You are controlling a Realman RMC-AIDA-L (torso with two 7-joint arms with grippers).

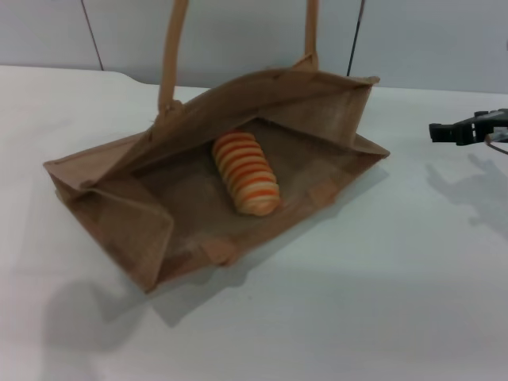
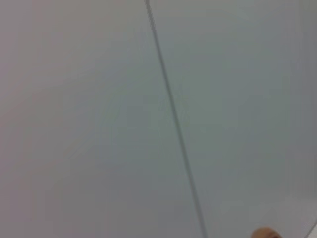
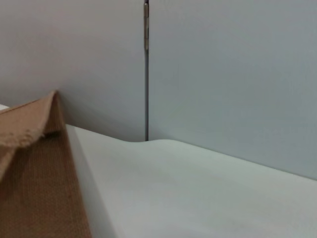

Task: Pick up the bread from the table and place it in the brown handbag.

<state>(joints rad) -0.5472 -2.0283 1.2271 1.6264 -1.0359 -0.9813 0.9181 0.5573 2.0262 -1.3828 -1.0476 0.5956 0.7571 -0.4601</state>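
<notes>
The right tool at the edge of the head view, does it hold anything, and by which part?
Nothing is held. The right tool hangs over the table, apart from the brown handbag; the bread lies inside the bag.

On my left wrist feed I see almost nothing but a plain pale grey-white wall panel [image 2: 89, 114]. A thin dark seam [image 2: 173, 119] runs through it on a slant, from one edge of the frame to the opposite one. At the frame edge near the seam's end, a small rounded tan-orange object [image 2: 265, 233] pokes in; I cannot tell what it is.
</notes>
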